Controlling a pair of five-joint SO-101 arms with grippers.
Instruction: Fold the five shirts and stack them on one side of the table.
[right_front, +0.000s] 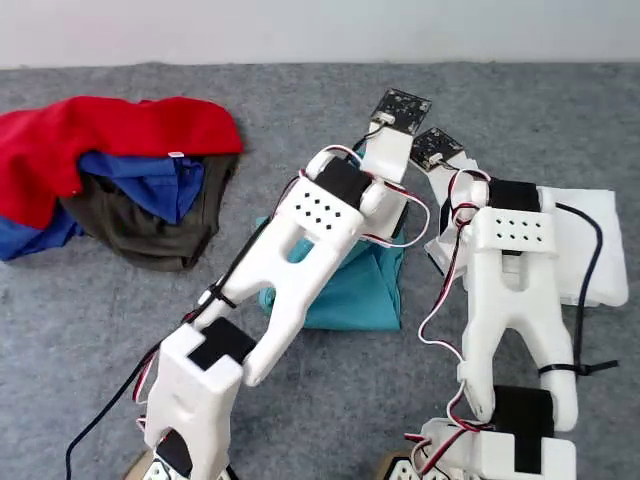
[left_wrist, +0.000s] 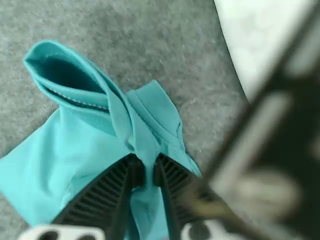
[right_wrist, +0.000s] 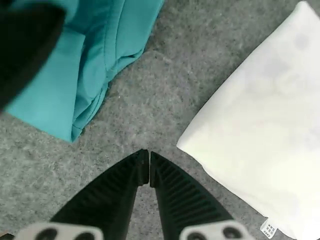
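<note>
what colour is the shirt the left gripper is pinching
The shirt is teal, best seen in the left wrist view, with the left gripper shut on it.

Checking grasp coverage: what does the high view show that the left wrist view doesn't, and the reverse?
High view adds: the shirt pile of red, blue and dark shirts, unfolded on the left side of the table. Left wrist view adds: the left gripper shut on a pinched fold of the teal shirt. Both: the teal shirt, the white folded shirt beside it, and the grey table cover.
</note>
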